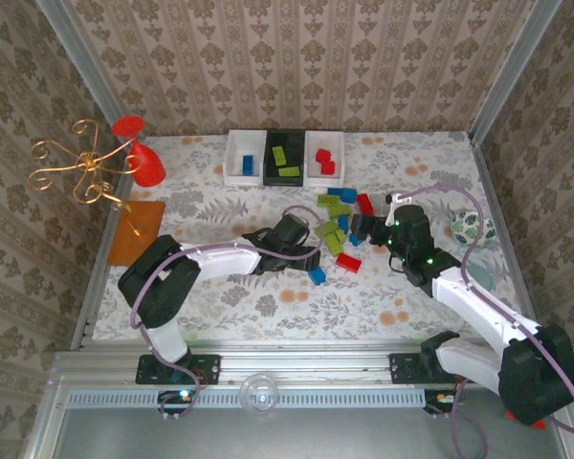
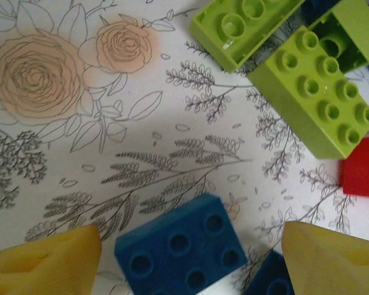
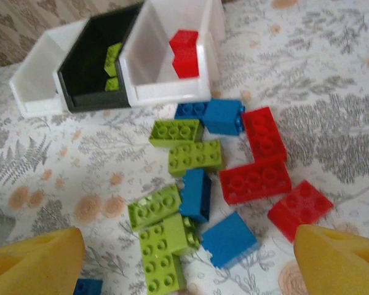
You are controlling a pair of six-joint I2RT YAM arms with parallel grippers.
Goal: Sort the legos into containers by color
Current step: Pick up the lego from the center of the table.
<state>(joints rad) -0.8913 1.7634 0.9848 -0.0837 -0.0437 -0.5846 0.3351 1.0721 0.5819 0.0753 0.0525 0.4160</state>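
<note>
While three containers [image 1: 285,184] are standing in a row, the black bin [image 1: 297,143] is sitting in the middle, with one white bin [image 1: 235,143] touching its left side and a second white bin [image 1: 336,143] touching its right. The black bin is holding two lime green bricks [image 1: 289,172], the white bin on its left is holding one blue brick [image 1: 248,164], and the one on its right is holding two red bricks [image 1: 322,155]. Nearer the arms than the black bin, and slightly to its right, the loose legos [image 3: 195,157] are lying bunched on the flowered table cover [image 1: 220,296]: three red ones [image 3: 255,178] and five blue ones [image 3: 223,115] are showing in the right wrist view, while the green ones [image 3: 175,132] are numbering about five, the nearest packed too tightly to separate. The left claw [image 2: 190,255] is hovering over the heap's near edge, its yellow pads [image 2: 49,261] spread wide on either side of a dark blue lego [image 2: 181,246], neither pressing on it. The right claw [image 3: 186,261] is hanging to the near right of the black bin, its pads [image 3: 34,261] standing wide apart and holding nothing.
</note>
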